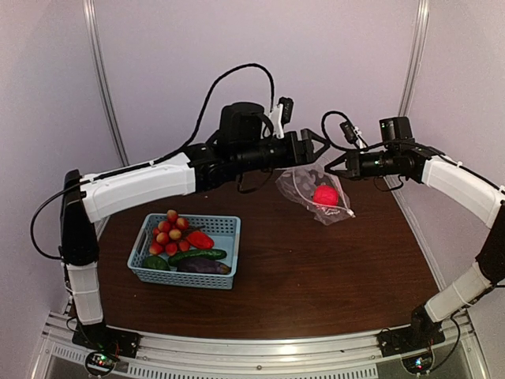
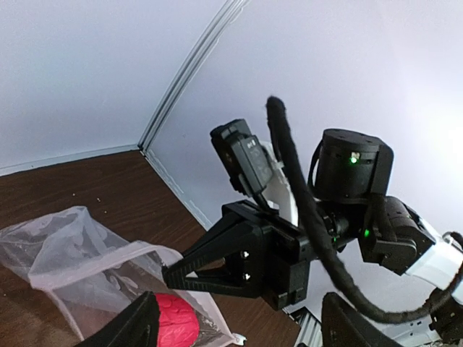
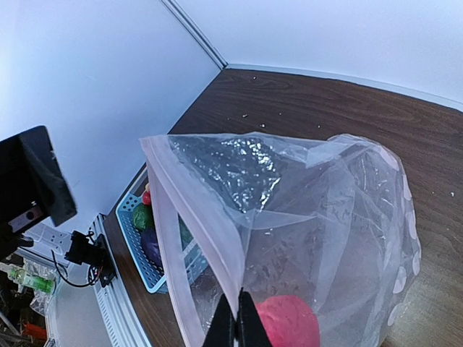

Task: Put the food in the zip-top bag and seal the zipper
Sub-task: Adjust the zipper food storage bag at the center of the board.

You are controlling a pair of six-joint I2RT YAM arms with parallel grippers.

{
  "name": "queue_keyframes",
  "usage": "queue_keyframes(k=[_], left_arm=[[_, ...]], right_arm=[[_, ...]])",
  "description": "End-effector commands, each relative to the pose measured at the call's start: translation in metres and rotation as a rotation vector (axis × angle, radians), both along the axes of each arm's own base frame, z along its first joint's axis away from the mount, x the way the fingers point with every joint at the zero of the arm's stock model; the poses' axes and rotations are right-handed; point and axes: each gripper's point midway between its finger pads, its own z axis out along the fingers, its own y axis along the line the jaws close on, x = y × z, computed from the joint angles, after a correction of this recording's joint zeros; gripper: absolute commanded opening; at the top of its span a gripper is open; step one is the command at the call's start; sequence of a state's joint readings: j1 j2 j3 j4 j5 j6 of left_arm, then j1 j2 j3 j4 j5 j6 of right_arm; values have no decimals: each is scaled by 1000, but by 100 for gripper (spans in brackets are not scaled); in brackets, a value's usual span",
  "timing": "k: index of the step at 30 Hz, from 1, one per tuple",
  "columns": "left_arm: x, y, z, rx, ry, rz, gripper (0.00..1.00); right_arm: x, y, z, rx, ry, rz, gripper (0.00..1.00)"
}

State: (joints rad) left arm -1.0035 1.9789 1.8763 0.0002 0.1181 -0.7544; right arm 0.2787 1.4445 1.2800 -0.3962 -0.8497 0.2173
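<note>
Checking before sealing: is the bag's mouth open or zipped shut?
Open. The right wrist view shows the bag mouth gaping, its zipper strip unjoined, with red food inside.

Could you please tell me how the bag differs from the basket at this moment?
The bag is clear, crinkly film; the basket is light-blue and perforated. The bag is pinched at its mouth edge by the right gripper; the basket stands untouched. The bag holds one red piece; the basket holds several. Both are part-filled containers.

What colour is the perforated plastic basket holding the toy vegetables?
Light blue; the plastic basket shows best in the top external view.
</note>
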Motion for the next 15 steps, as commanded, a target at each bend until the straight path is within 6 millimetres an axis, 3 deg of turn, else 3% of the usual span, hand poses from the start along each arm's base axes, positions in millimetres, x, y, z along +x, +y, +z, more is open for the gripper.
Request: queue_keyframes(k=[1, 6, 10, 15], left_arm=[[-15, 23, -10, 28, 76, 41, 73], [-12, 44, -52, 128, 152, 185, 67], [-2, 45, -76, 168, 217, 255, 71], [13, 30, -98, 212, 253, 287, 65]], right_arm=[[4, -7, 4, -8, -29, -42, 0], [6, -8, 3, -11, -34, -53, 0], [8, -7, 1, -8, -30, -54, 0], [9, -6, 2, -9, -33, -56, 0]])
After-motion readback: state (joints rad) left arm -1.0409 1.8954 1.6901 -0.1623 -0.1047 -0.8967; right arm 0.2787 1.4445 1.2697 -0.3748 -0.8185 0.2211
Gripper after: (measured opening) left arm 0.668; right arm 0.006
